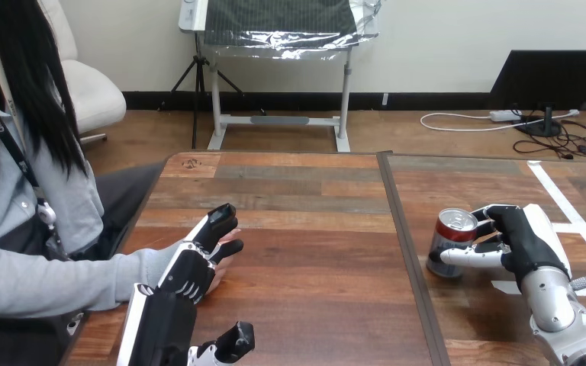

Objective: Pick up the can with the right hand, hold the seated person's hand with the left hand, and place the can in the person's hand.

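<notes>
The can [452, 242] stands just right of the table's dark seam [406, 252], and the right hand [523, 242] has its fingers and thumb curled round the can's wall, one high and one low on the side. It looks light, thin-walled and smooth, likely to slip or dent, so a mid-body hold with a modest squeeze should suit it best. Well left of the dark seam, the left hand [191, 267] lies with fingers nearly straight over the person's hand [229, 248], not visibly gripping it
</notes>
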Robot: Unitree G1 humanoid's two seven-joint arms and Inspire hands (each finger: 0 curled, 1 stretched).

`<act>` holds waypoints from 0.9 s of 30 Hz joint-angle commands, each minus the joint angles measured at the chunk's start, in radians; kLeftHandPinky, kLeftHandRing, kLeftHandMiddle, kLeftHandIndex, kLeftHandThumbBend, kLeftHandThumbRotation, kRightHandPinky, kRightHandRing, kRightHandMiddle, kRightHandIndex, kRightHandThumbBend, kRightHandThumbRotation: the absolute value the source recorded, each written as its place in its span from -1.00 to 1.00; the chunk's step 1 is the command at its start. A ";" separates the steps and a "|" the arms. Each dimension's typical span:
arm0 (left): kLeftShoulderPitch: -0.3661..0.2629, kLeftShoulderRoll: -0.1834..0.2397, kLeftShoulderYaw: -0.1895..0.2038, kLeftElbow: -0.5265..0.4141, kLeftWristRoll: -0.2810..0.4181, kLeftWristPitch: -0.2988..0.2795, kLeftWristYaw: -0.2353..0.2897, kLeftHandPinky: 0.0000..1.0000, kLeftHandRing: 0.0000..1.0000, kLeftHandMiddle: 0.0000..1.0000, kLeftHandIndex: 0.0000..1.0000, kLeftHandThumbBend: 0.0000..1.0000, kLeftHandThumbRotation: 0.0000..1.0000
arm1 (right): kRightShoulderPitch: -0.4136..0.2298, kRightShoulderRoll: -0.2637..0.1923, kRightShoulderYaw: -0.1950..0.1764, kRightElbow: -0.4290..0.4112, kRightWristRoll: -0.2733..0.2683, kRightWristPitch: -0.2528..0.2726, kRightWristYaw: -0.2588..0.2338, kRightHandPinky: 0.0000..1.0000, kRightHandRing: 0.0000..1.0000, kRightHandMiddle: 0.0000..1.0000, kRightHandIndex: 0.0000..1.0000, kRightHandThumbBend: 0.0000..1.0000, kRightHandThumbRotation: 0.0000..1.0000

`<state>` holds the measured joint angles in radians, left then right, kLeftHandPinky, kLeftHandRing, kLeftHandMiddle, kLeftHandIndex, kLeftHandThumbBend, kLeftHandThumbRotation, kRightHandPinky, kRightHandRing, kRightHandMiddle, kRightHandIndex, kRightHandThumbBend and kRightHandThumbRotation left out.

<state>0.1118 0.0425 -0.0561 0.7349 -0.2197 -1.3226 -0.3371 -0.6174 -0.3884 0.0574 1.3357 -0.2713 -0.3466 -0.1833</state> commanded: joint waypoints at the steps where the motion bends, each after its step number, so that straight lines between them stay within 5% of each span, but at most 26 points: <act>1: -0.056 -0.001 0.013 -0.022 0.019 -0.021 0.006 0.63 0.79 0.81 0.74 0.93 0.31 | -0.078 0.001 -0.006 -0.047 0.004 -0.033 -0.014 -0.12 -0.04 0.08 0.12 0.59 -1.00; 13: -0.061 -0.005 0.009 -0.025 0.009 -0.005 0.005 0.67 0.81 0.81 0.75 0.94 0.29 | -0.079 -0.003 0.005 -0.051 -0.008 -0.053 -0.028 -0.10 0.00 0.11 0.14 0.58 -1.00; 27: -0.067 -0.037 0.107 -0.038 0.147 -0.004 0.120 0.76 0.84 0.81 0.76 0.96 0.32 | -0.081 -0.009 0.029 -0.055 -0.049 -0.075 -0.074 -0.13 -0.03 0.08 0.12 0.62 -1.00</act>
<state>0.1072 0.0202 0.0094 0.7349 -0.1128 -1.3203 -0.2581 -0.6174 -0.3894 0.0791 1.3345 -0.3129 -0.3872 -0.2307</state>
